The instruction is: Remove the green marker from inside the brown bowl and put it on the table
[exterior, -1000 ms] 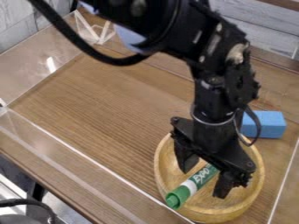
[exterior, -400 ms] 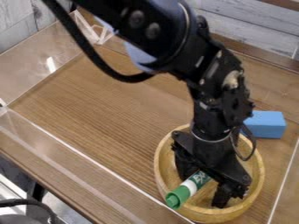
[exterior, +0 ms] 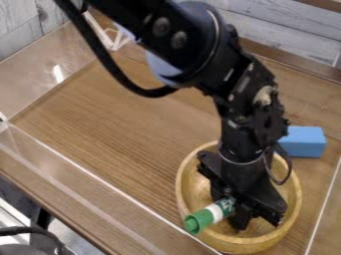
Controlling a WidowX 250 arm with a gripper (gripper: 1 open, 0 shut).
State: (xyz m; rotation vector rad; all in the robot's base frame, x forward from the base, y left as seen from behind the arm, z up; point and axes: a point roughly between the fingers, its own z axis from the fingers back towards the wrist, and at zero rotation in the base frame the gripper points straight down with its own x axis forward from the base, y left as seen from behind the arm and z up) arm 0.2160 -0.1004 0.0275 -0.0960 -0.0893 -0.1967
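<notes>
Counting the loose things gives three: one wide, shallow brown bowl (exterior: 200, 197) of light tan wood, one slim white-barrelled green marker (exterior: 210, 212) with a green cap, and one small blue rectangular block (exterior: 305, 140). One black robot arm (exterior: 200, 60) reaches in from the upper left.

All of this sits on a brown wood-grain bench (exterior: 114, 120) edged by low clear plastic walls (exterior: 60, 169). The bowl lies at the near right of the bench, close to the near edge. The blue block rests just beyond the bowl, on the far right. A broad stretch of bare wood runs to the left of the bowl and towards the far side.

The marker lies inside the bowl, slanted, with its green cap low against the near-left rim and its white barrel running up and to the right under the arm. White lettering on a green label shows on the barrel.

The black end effector (exterior: 241, 204) points straight down into the bowl, with its fingers pressed in on the marker's barrel, pinching it. The marker's far end is hidden behind the fingers.
</notes>
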